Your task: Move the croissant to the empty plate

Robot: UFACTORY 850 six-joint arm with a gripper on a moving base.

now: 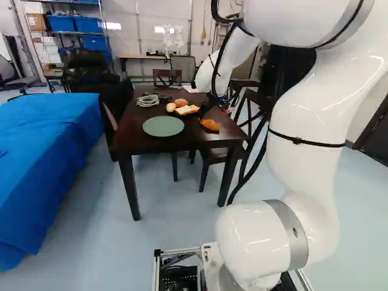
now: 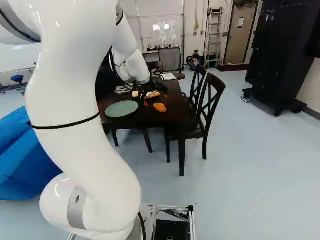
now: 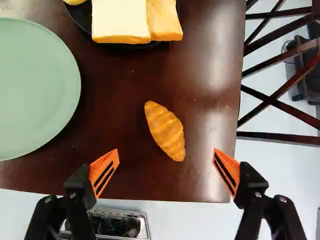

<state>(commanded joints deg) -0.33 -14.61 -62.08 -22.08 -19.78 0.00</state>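
Claw [image 2: 155, 98] spread wide, croissant [image 3: 165, 131] ahead of it on the dark table [image 3: 200, 70], apart from the green plate [image 3: 35, 90].

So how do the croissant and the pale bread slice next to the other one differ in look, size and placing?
The croissant is orange-brown and ridged all over; the bread slice has a smooth, pale face with an orange crust. The croissant is narrow with tapered ends, while the slice is squarish and broader. The croissant lies directly on the table; the slice rests on a black dish. Both show orange tones.
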